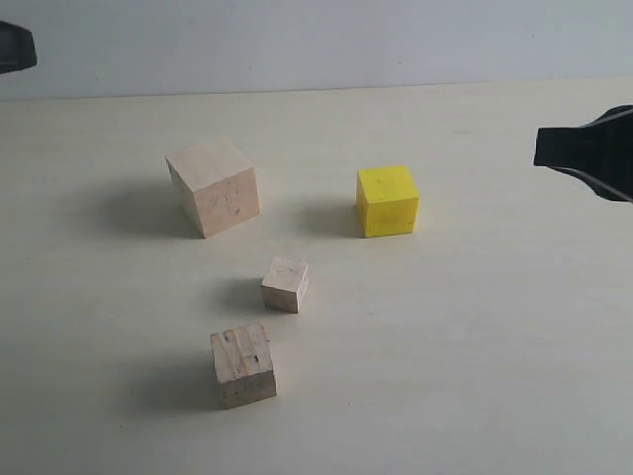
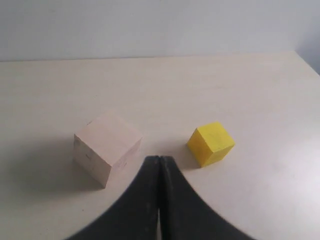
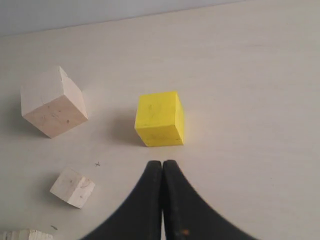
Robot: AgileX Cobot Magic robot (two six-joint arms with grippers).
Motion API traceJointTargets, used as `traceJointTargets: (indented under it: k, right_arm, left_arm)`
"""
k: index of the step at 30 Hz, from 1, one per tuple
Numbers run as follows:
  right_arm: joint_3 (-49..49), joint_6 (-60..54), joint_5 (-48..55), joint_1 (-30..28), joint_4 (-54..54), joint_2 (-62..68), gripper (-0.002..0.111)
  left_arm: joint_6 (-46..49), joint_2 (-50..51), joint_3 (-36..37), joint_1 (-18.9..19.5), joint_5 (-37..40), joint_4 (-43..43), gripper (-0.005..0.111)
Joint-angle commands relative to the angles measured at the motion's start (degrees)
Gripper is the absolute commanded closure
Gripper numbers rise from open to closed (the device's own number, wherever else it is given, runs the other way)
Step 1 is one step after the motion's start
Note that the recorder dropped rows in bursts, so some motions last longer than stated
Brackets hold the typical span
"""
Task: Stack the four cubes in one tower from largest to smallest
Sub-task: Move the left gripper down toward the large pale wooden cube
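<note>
A pale cream tabletop [image 1: 475,376] meets a plain grey-white wall [image 1: 316,40] behind.

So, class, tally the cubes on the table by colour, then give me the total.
Pale wood: 3 (large cube, striped cube, small cube)
Yellow: 1 (yellow cube)
Total: 4
</note>
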Motion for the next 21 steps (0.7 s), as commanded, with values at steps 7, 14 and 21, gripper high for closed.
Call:
traceJointTargets:
  k: [7,14,21]
  right_arm:
    - [-0.4,1.4,-8.8,0.1,1.9,0.3,0.108]
    - [-0.4,7.5,-2.9,0.1,1.9,0.3,0.108]
    - [-0.4,7.5,2.7,0.1,6.4,0.3,0.108]
  left_arm:
    - [4.1,9.3,-0.5,-0.2,-4.9,3.7,0.102]
    - [-1.1,20.6,-0.5,1.8,-8.0,2.8,0.058]
    - [-1.2,30.1,-3.4,7.1,-13.3,-0.1,0.062]
